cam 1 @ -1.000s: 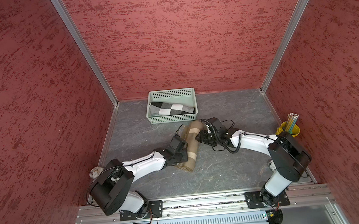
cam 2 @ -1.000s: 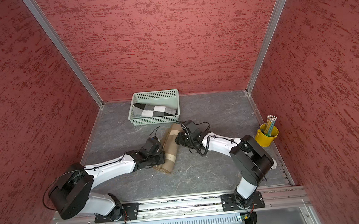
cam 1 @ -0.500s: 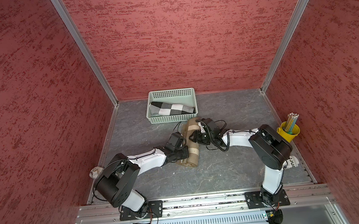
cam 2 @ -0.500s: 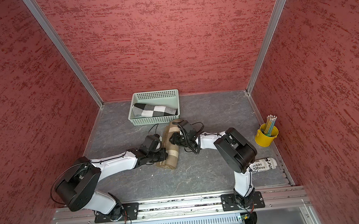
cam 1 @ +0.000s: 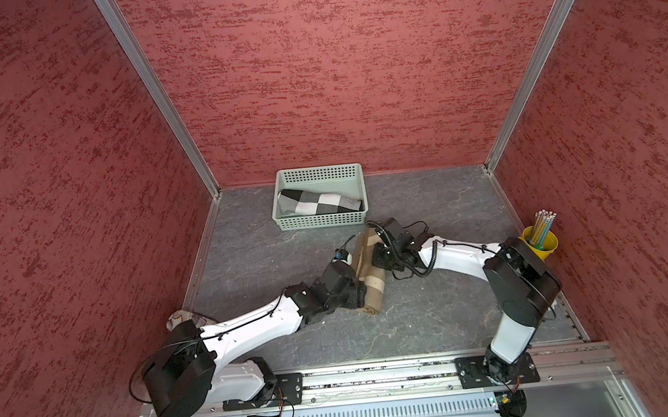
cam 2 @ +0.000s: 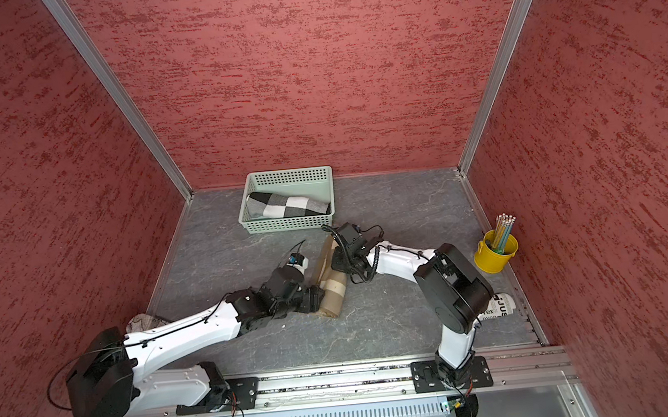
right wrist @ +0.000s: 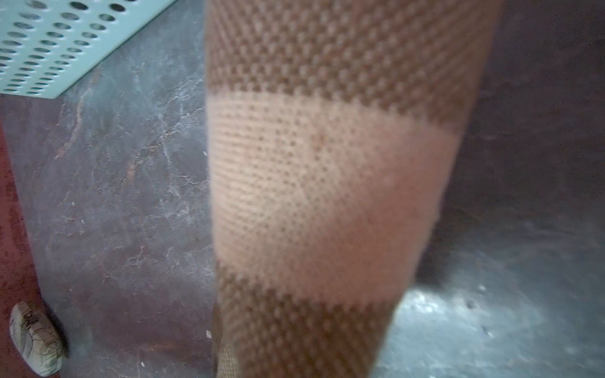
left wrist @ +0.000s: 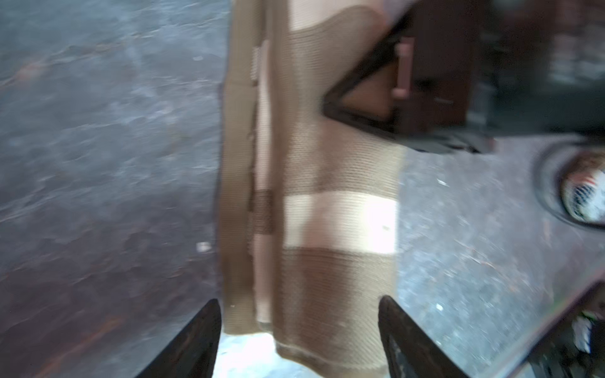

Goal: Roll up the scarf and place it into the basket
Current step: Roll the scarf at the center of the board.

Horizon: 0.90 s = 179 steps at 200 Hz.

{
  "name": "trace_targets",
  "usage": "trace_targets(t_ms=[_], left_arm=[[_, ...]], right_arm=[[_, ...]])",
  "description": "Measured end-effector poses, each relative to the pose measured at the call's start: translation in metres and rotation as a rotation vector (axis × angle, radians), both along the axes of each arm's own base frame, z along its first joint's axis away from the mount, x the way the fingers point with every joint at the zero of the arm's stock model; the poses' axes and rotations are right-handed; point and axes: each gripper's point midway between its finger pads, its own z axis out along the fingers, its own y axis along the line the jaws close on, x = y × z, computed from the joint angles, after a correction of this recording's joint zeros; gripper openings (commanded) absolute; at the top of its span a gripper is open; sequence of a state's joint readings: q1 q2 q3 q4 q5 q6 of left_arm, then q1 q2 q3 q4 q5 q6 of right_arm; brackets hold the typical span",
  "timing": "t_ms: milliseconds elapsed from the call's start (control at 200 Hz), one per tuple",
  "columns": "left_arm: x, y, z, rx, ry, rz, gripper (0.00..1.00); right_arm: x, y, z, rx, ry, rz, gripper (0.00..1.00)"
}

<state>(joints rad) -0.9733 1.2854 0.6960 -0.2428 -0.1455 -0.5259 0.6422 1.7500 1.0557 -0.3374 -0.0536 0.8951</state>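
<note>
A brown and cream striped scarf (cam 1: 372,272) (cam 2: 333,284) lies rolled up mid-table, a little in front of the pale mint-green basket (cam 1: 321,219) (cam 2: 287,222). My left gripper (cam 1: 363,294) (left wrist: 299,311) is open, one dark finger on each side of the roll's near end (left wrist: 327,203). My right gripper (cam 1: 374,251) sits on the roll's far end. In the left wrist view one of its fingers (left wrist: 360,95) lies on the cloth. In the right wrist view the scarf (right wrist: 327,183) fills the frame and hides the fingers. The grip appears shut on it.
A rolled black and white checked cloth (cam 1: 319,200) lies in the basket, whose perforated wall (right wrist: 49,42) is close to the right wrist. A yellow bucket of pencils (cam 1: 540,242) stands at the right edge. Crumpled paper balls lie near the left wall (cam 1: 178,318) and behind the right arm (cam 2: 500,308).
My left gripper has gone from shut to open around the roll's near end. My right gripper has closed on the far end.
</note>
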Motion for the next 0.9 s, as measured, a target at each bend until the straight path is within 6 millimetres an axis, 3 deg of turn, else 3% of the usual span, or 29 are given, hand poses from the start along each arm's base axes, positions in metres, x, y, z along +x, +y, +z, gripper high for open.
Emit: trace_targets(t_ms=[115,271,331,416,481,676,777,897], left_arm=[[-0.013,-0.019,-0.006,0.039,-0.052,-0.092,0.89],[-0.022,-0.030,-0.035,0.142,-0.055,-0.164,0.87],[-0.023,-0.034,-0.044,0.176,-0.050,-0.182,0.74],[-0.021,-0.039,-0.050,0.203,-0.043,-0.184,0.32],[-0.017,-0.036,-0.050,0.188,-0.028,-0.174,0.18],[0.005,0.002,-0.045,-0.014,0.121,-0.084,0.05],[0.014,0.020,-0.048,-0.143,0.231,-0.039,0.03],[0.017,0.026,-0.047,-0.292,0.352,-0.027,0.02]], right_arm=[[-0.005,-0.008,-0.004,-0.034,0.029,-0.023,0.00],[-0.004,-0.008,0.000,-0.037,0.042,-0.039,0.00],[-0.004,-0.007,0.001,-0.037,0.047,-0.042,0.03],[-0.003,-0.007,0.001,-0.040,0.053,-0.043,0.14],[-0.004,-0.007,0.001,-0.042,0.055,-0.043,0.23],[-0.004,-0.009,0.003,-0.053,0.046,-0.021,0.53],[-0.003,-0.011,0.015,-0.052,0.015,0.004,0.62],[0.005,-0.021,0.039,-0.049,-0.054,0.021,0.67]])
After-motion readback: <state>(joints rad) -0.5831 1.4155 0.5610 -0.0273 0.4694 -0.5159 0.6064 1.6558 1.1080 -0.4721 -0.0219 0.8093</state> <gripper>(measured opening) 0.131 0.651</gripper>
